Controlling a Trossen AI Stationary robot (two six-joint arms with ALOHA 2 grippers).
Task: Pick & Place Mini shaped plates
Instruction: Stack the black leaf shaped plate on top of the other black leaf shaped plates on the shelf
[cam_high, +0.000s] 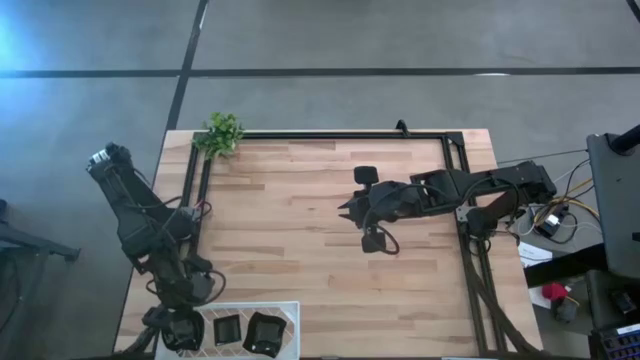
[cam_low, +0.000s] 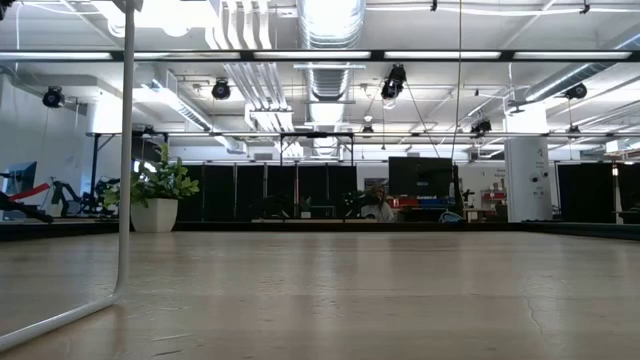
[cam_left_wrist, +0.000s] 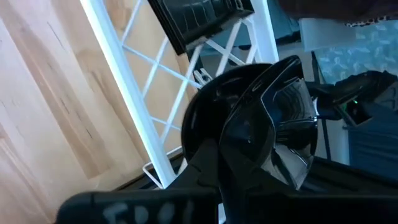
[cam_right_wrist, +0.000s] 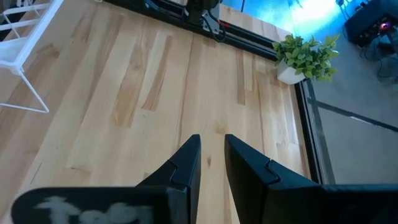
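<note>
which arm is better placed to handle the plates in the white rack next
Left. Its end effector is at the white rack over a round plate, beside two more plates. The right end effector hangs mid-table over bare wood.

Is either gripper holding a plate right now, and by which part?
Left gripper pinches a round plate by its rim, over the white rack. Right gripper holds nothing.

Setting: robotics lab in a large open industrial hall. Low view shows exposed ceiling ducts, long strip lights, black partition panels along the far wall, monitors and a person seated at a far desk. High view: butcher-block counter bordered by black rails on a grey concrete floor, loose cabling at the right side. Potted plant on counter edge.
</note>
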